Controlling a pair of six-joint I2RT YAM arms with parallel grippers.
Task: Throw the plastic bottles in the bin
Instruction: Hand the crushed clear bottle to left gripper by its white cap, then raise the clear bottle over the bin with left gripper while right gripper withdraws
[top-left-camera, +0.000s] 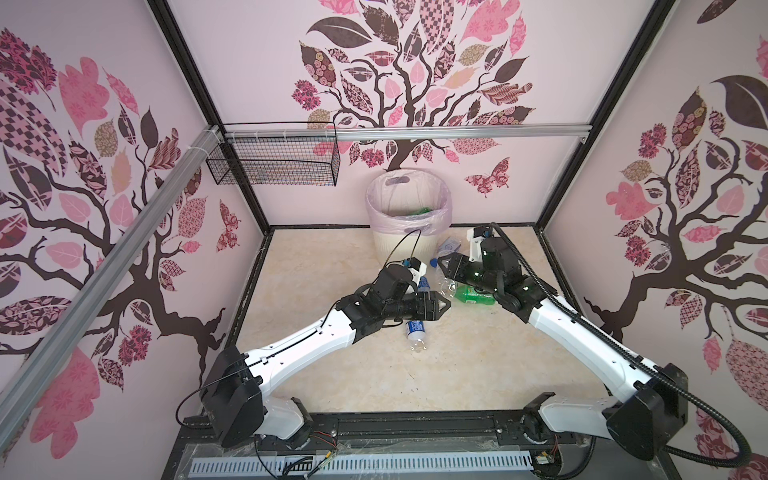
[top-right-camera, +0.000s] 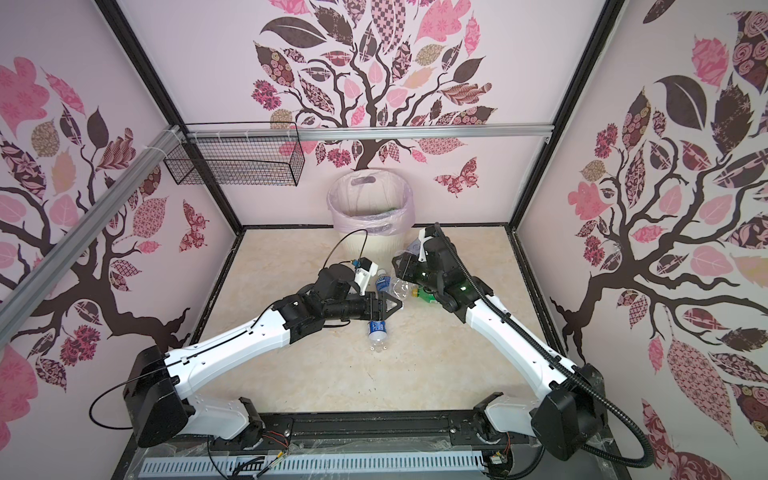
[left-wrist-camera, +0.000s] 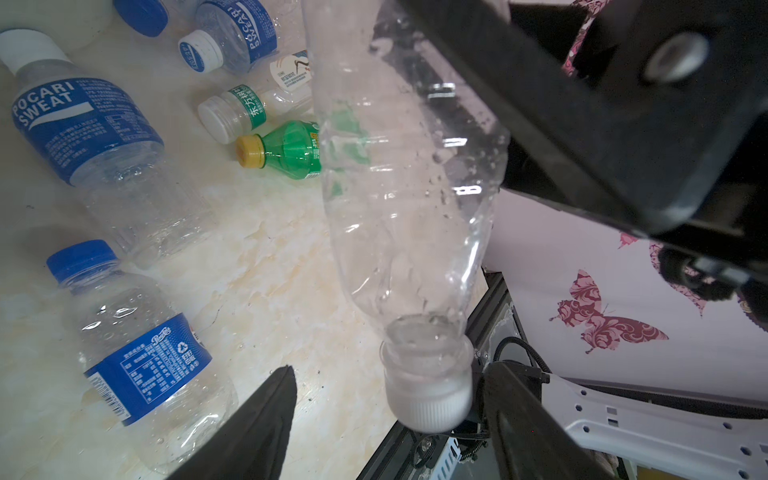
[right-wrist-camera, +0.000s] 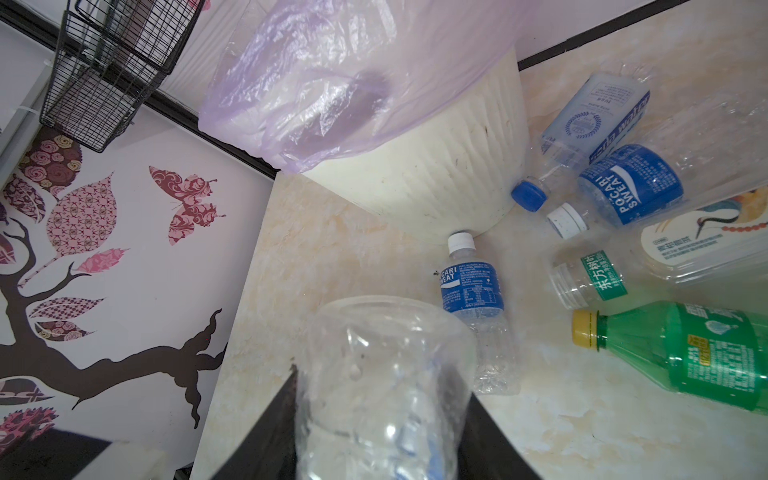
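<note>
Bottles (right-wrist-camera: 631, 183) lie loose on the worktop (top-left-camera: 457, 374), most of them clustered just right of the bin (top-left-camera: 399, 249). The bin stands at the middle of the back wall with a pink bag (right-wrist-camera: 332, 83) folded over its rim, and something green shows inside it in both top views. A clear bottle (left-wrist-camera: 411, 187) with no label hangs in the air in front of the bin, between the two arms. The right gripper (right-wrist-camera: 386, 436) is clamped on its base end, so its white cap (left-wrist-camera: 428, 399) points toward the left gripper (left-wrist-camera: 392, 368). The left gripper's jaws stand apart on either side of that cap. One finger (left-wrist-camera: 511, 407) is just beside it, whether touching I cannot tell. The other is well clear, so it grips nothing. A green bottle (top-left-camera: 471, 296) lies on its side, partly hidden by the right arm in both top views. A Pocari bottle (right-wrist-camera: 469, 286) lies near the bin's foot, and a blue-labelled bottle (top-left-camera: 415, 332) lies on the worktop just beside the left gripper.
</note>
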